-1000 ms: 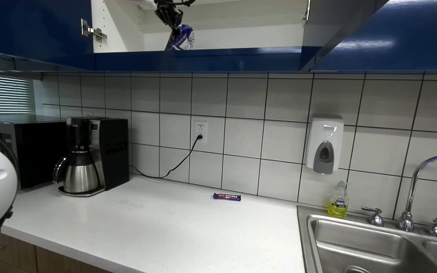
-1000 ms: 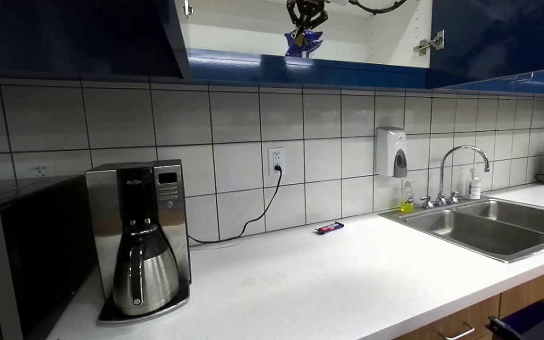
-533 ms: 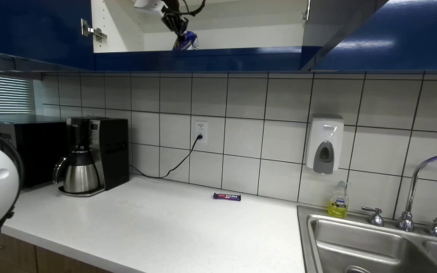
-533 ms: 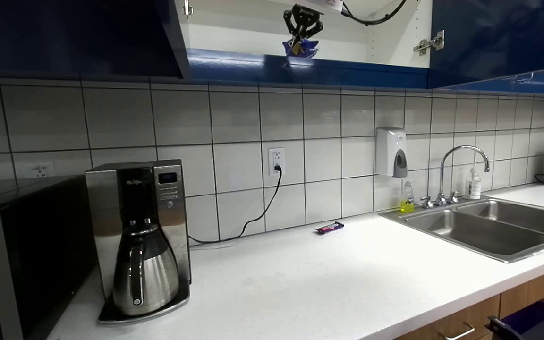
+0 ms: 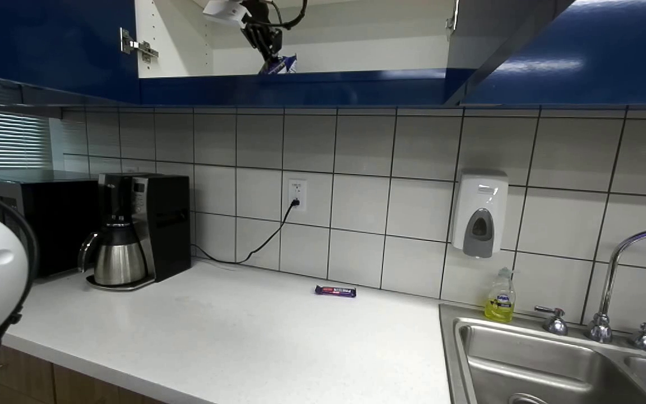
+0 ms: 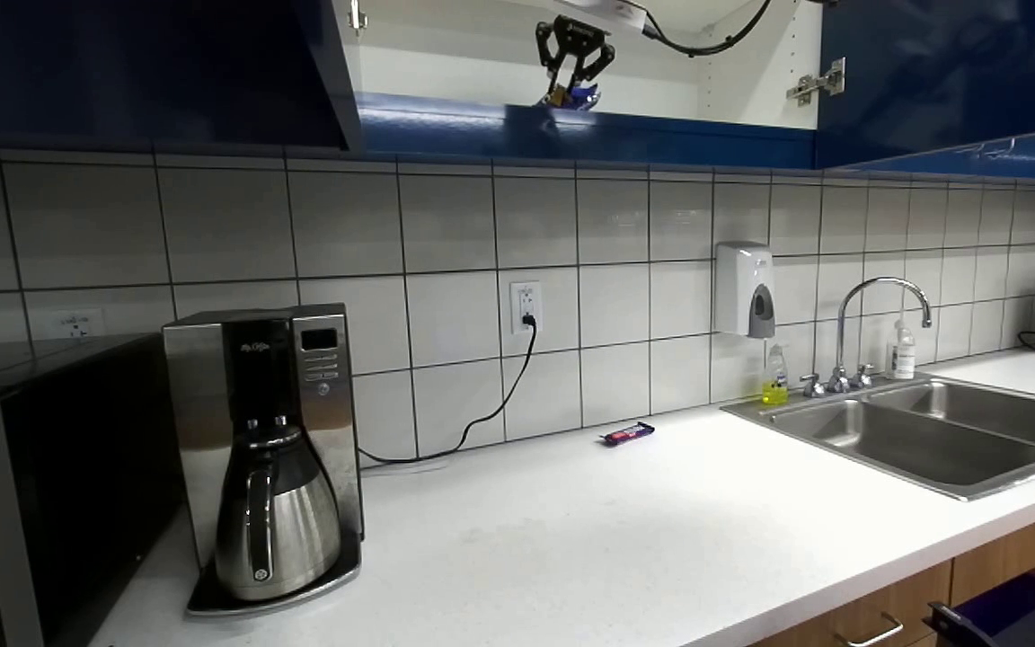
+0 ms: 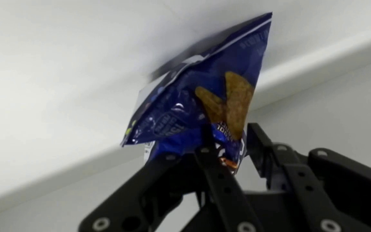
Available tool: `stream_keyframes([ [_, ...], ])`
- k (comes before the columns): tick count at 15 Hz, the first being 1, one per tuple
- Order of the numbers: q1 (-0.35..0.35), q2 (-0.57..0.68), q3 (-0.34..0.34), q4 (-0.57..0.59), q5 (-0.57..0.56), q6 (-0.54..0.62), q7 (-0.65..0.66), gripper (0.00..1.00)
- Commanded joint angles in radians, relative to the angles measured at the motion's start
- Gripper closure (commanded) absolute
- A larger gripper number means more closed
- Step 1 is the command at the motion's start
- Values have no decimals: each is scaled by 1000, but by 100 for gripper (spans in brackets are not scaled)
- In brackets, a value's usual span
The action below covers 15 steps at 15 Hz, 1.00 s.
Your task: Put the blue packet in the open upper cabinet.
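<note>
The blue packet (image 5: 285, 65) is inside the open upper cabinet (image 5: 356, 88), low behind its front rim in both exterior views. It also shows in an exterior view (image 6: 585, 96), its lower part hidden by the rim (image 6: 679, 135). In the wrist view the packet (image 7: 185, 103) is crumpled and tilted, near the white cabinet floor (image 7: 43, 83) and wall. My gripper (image 7: 230, 133) has its fingers parted around the packet's near part. The right finger shows a gap; whether the left one touches is unclear. The gripper also shows in both exterior views (image 5: 271, 58) (image 6: 564, 88), pointing down.
Blue doors with hinges (image 5: 138, 46) flank the cabinet opening. Below, the counter (image 5: 278, 336) holds a dark bar-shaped wrapper (image 5: 335, 291), a coffee maker (image 6: 266, 449) and a microwave (image 6: 77, 476). A soap dispenser (image 5: 480, 213) and a sink (image 5: 530, 359) are to one side.
The gripper and packet have moved down toward the cabinet floor, and deeper behind the rim. The fingers, closed on the packet before, have parted.
</note>
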<state>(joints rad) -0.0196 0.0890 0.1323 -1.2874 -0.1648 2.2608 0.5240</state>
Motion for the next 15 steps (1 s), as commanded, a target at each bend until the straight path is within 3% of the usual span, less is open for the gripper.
stream_keyframes([
  [1,5,11,-2,44,-24,-38,37,35],
  [5,4,-3,-2,32,-20,-30,45,5],
  [6,3,-7,-2,26,-21,-27,47,1],
  [15,4,-80,0,-36,-28,-14,33,0],
])
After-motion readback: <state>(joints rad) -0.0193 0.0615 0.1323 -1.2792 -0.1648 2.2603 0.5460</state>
